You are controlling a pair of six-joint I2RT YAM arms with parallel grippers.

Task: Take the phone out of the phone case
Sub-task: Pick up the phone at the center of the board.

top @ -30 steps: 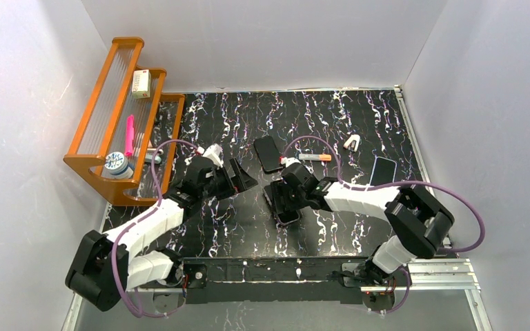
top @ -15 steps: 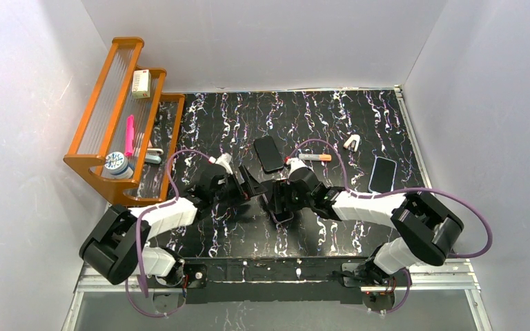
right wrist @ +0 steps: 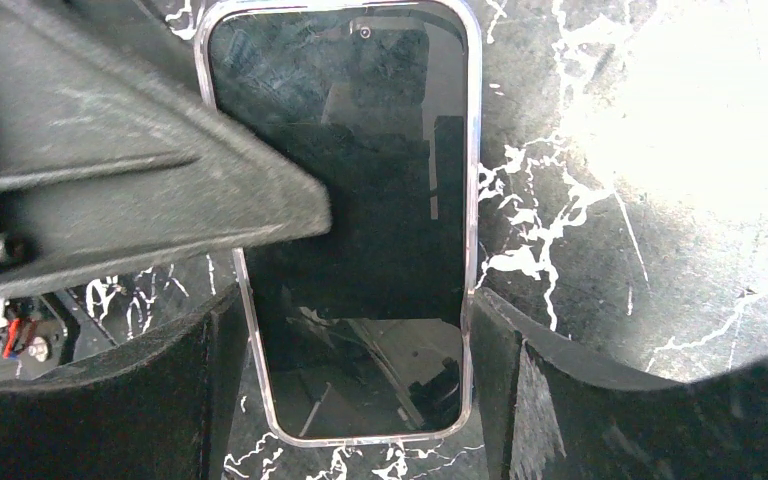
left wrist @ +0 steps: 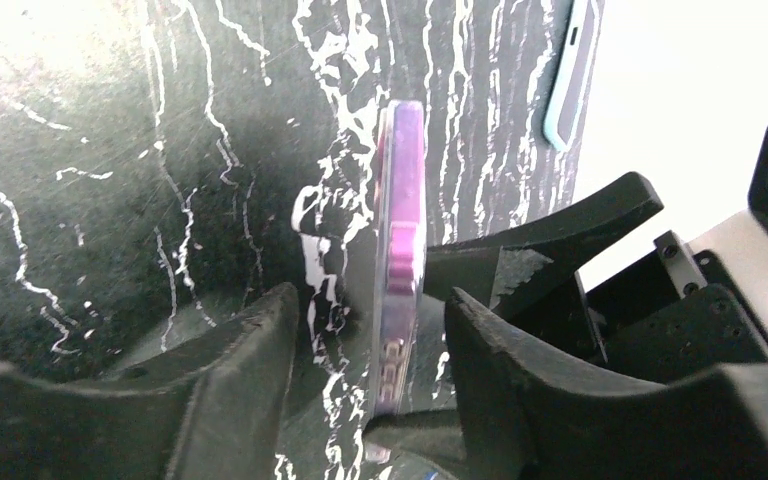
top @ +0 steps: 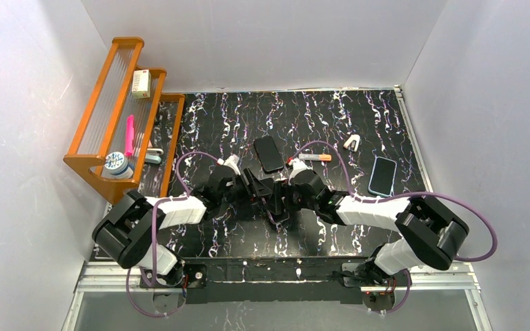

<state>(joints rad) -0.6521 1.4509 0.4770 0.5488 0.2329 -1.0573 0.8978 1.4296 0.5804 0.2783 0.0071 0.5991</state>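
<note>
Black, white-veined tabletop (top: 359, 117) is filling the floor of a white-walled enclosure. Both arms are reaching inward from the near edge and meeting at mid-table.

Right gripper (right wrist: 355, 300) is clamping the clear phone case (right wrist: 473, 180) by its two long edges, one finger pressing on each side of the lower half. The phone (right wrist: 390, 150) is sitting inside that case, with its dark screen facing the right wrist camera and the lens end pointing away.

Left gripper (left wrist: 370, 300) is facing it from the opposite side. Its jaws are standing apart and straddling the cased phone, which is showing edge-on with a pink-purple rim in the left wrist view. One left finger (left wrist: 230, 370) is leaving a visible strip of tabletop between itself and the case. The other (left wrist: 520, 380) is sitting just beside the case; contact cannot be resolved. In the right wrist view, a left finger is lying across the upper left of the screen. Cannot tell whether the case is touching the table.

Beyond the grippers:
- A second black phone (top: 269, 153) is lying flat.
- An orange-tipped marker (top: 315, 157) is lying just right of it.
- A small white object (top: 351, 143) is lying farther back.
- A blue-cased phone (top: 382, 176) is lying toward the right wall.

At far left an orange rack (top: 103, 96) is holding a pink marker (top: 129, 134), a white box (top: 140, 83) and a round tub (top: 116, 164).
</note>
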